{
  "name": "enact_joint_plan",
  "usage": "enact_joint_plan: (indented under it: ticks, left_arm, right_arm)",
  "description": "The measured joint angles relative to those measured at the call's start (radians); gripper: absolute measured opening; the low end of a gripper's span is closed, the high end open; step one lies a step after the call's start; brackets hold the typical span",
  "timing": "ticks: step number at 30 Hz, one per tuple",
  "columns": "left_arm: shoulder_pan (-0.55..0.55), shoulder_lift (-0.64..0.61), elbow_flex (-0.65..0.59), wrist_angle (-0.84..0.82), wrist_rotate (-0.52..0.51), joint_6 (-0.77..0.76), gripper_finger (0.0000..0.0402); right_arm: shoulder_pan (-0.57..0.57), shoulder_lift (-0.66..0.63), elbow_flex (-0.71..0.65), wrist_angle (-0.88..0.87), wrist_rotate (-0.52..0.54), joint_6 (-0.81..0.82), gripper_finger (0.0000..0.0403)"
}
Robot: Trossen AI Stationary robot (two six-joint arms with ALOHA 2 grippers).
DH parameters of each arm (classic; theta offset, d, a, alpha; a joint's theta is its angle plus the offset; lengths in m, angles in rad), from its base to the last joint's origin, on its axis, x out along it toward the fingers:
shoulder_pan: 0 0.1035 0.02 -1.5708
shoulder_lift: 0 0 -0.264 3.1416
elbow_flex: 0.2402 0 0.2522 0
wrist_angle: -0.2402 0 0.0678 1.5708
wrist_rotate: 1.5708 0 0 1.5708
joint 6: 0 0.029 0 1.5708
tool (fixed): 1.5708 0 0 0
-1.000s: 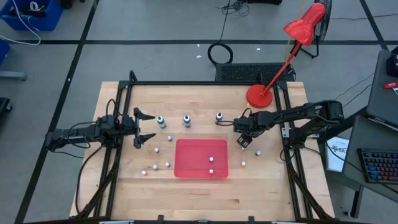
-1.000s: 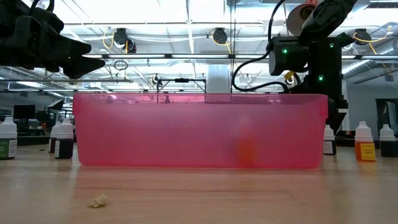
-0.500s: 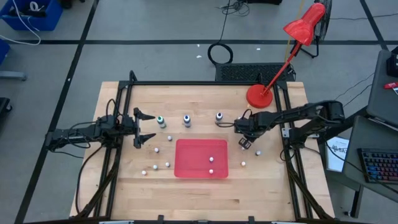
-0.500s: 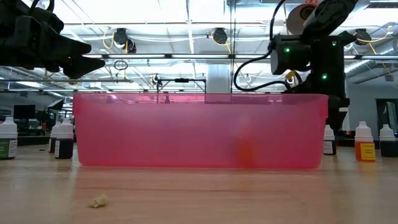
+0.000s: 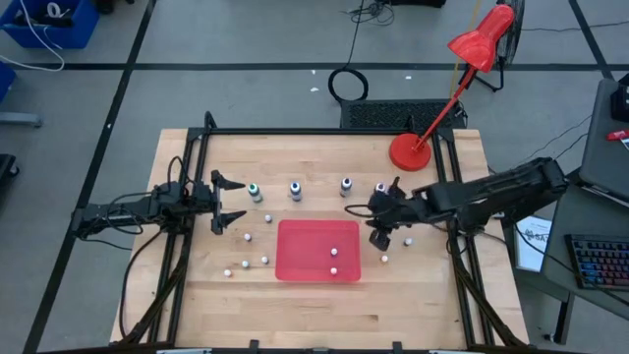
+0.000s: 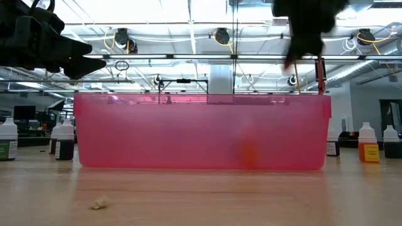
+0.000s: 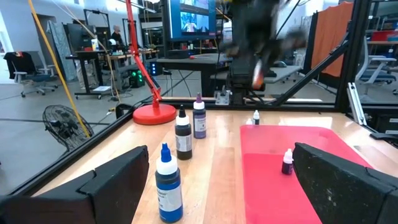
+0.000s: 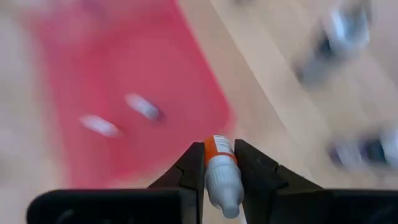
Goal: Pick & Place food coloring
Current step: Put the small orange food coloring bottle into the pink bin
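The right end effector (image 5: 378, 224) is raised and clamped closed, while the left end effector (image 5: 228, 200) hangs spread, arm extended.

a tray (image 5: 305, 251) sat mid-surface (image 5: 314, 305) with two small bottles (image 5: 333, 262) in it. three taller bottles (image 5: 295, 190) stood in a row behind it. the left pincer (image 5: 230, 201) hung left of them; the right pincer (image 5: 381, 232), gripping a small bottle (image 8: 221, 174), was at the tray's right edge.

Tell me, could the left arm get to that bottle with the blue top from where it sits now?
Probably yes. The left gripper hangs open at the table's left side, and the blue-topped bottle stands upright just ahead of its fingers with a green-topped bottle between them. The right gripper, holding a small orange-banded bottle, is well away.
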State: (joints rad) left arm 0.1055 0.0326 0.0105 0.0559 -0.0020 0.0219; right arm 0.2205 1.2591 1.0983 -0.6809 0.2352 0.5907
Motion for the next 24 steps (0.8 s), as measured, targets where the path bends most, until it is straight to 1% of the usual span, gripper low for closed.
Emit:
enact_joint_plan:
  ticks: [3,6,8,10,12,14,16,18,21,24]
  left_arm:
    - [0.000,0.000,0.000,0.000,0.000,0.000,0.0392]
    - [0.000,0.000,0.000,-0.001,0.000,0.000,0.0392]
    - [0.000,0.000,0.000,0.000,0.000,0.000,0.0392]
    - [0.000,0.000,0.000,-0.001,0.001,0.000,0.0392]
    - [0.000,0.000,0.000,-0.001,0.000,0.000,0.0392]
    - [0.000,0.000,0.000,-0.001,0.000,0.000,0.0392]
    - [0.000,0.000,0.000,0.000,0.000,0.000,0.0392]
    - [0.000,0.000,0.000,0.000,0.000,0.000,0.0392]
    - [0.001,0.000,0.000,-0.001,0.000,0.000,0.0392]
    - [0.001,0.000,0.000,0.000,0.000,0.000,0.0392]
  right_arm:
    - [0.052,0.080,0.205,-0.035,0.043,-0.081,0.0054]
    - [0.084,0.217,0.453,-0.176,0.081,-0.161,0.0054]
    - [0.090,0.325,0.630,-0.302,0.105,-0.204,0.0054]
    - [0.088,0.441,0.799,-0.415,0.105,-0.240,0.0054]
    - [0.087,0.550,0.944,-0.512,0.104,-0.272,0.0054]
    - [0.087,0.645,1.047,-0.611,0.103,-0.288,0.0054]
    - [0.087,0.710,1.084,-0.690,0.077,-0.290,0.0054]
    - [0.088,0.756,1.073,-0.731,0.034,-0.286,0.0054]
    - [0.094,0.796,1.003,-0.724,0.021,-0.264,0.0054]
    - [0.096,0.802,0.891,-0.659,-0.043,-0.259,0.0054]
